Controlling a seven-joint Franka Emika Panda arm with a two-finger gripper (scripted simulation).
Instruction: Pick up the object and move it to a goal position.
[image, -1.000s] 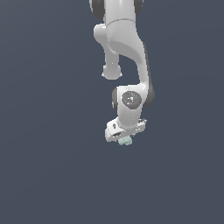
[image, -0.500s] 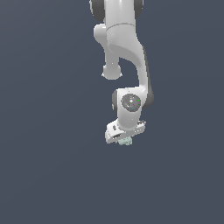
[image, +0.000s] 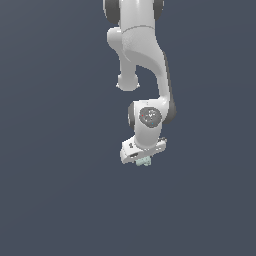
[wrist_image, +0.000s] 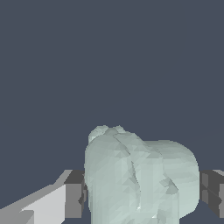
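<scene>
The white Panda arm (image: 142, 75) is hanging over the flat slate-grey ground, and its hand (image: 143, 159) is clamping the pale mint-green blob (image: 144, 162), which is peeking out just under the white hand body. In the wrist view the lumpy object (wrist_image: 140, 179) is filling the space between the two dark finger pads (wrist_image: 75, 194), and both pads are pressing right against its sides. Compared with a second ago, almost nothing is shifting: the arm is keeping nearly the same pose and the blob is riding in the same spot. That is telling me the grip is secure and the carry is under way. No goal marker is showing, so I am not judging how far remains.
</scene>
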